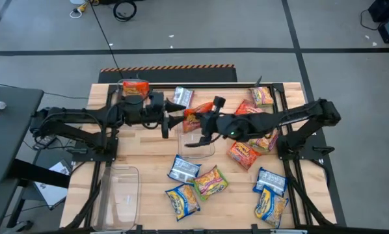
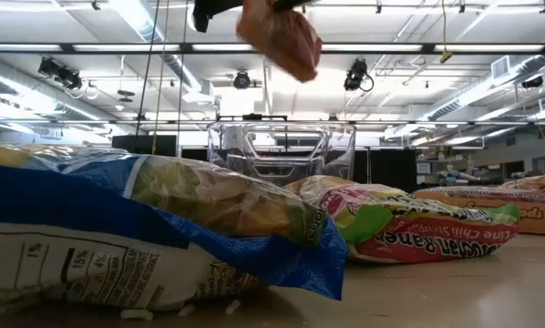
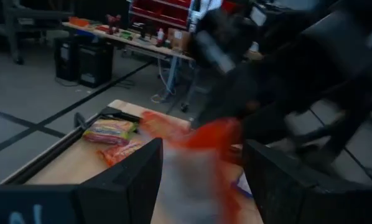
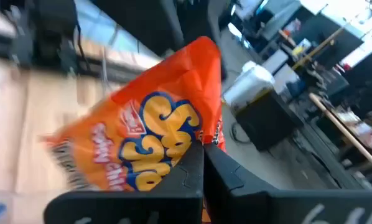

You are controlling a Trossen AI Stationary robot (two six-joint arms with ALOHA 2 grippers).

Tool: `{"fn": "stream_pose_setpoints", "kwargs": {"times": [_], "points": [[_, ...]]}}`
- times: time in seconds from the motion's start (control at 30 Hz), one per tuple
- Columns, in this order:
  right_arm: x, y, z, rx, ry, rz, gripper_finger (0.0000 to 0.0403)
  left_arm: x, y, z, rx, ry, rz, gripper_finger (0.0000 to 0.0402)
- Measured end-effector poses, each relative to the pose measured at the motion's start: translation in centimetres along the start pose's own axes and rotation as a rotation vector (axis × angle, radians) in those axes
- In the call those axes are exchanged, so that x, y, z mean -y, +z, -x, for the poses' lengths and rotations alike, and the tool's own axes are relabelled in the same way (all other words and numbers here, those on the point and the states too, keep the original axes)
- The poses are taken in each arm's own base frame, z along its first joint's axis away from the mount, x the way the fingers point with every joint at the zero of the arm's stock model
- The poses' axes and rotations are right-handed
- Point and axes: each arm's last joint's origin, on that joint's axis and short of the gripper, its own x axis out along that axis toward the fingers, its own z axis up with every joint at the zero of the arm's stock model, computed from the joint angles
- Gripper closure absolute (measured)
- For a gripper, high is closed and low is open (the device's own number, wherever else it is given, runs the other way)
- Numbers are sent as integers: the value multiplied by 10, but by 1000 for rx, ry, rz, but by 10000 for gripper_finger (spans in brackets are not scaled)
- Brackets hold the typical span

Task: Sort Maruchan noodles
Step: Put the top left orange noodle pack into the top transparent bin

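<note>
My right gripper (image 1: 201, 122) reaches in from the table's right over the middle and is shut on an orange-red noodle packet (image 1: 192, 117). The packet hangs above a clear bin (image 1: 198, 142). My left gripper (image 1: 168, 123) waits open just left of it, facing the packet (image 3: 204, 140); its fingers touch nothing. Another orange-red packet (image 1: 134, 87) lies in a bin at the far left. Blue-yellow-white packets (image 1: 183, 168), a yellow-pink-green one (image 1: 211, 181) and more orange ones (image 1: 242, 154) lie flat on the table. My right gripper pinches the orange-red packet between its two fingers (image 4: 189, 168) at one edge (image 4: 201, 138). The packet is lifted clear of the table. In the low view it hangs tilted (image 2: 280, 36) high above the clear bin (image 2: 282, 150).
A second empty clear bin (image 1: 120, 188) stands at the near left. Several packets lie scattered along the near and right parts of the table (image 1: 270, 207). Black frame rails (image 1: 101, 146) run along both table sides. The two arms are close together over the middle.
</note>
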Motion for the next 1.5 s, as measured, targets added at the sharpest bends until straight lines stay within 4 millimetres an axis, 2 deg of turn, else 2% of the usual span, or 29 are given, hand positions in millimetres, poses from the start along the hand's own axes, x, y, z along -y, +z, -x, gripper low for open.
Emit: {"fn": "stream_pose_setpoints", "kwargs": {"times": [0.17, 0.3, 0.6, 0.7, 0.83, 1.0, 1.13, 1.27, 1.37, 1.5], "points": [[-8, -3, -13, -6, -19, -21, 399, -2, -7, 6, -107, 26, -5, 178], [-8, 0, -14, 27, 4, -66, 398, -11, -13, 7, -175, 86, -4, 178], [-1, -1, -20, 44, 55, -87, 397, -27, -21, -7, -227, 74, -58, 189], [1, -2, -23, 54, 95, -91, 396, -28, -26, -13, -248, 33, -97, 210], [3, -3, -26, 58, 140, -120, 390, -30, -30, -19, -257, 9, -181, 257], [10, 0, -23, 87, 151, -193, 331, -36, -30, -16, -284, 7, -296, 322], [28, 14, 1, 171, 142, -248, 256, -48, -20, 8, -346, 58, -377, 337], [42, 19, 22, 198, 149, -277, 193, -65, -15, 49, -506, 204, -477, 333], [48, 17, 34, 180, 171, -263, 161, -76, -10, 83, -604, 323, -556, 334], [45, 13, 41, 133, 204, -223, 144, -98, -12, 117, -798, 459, -596, 338]]}}
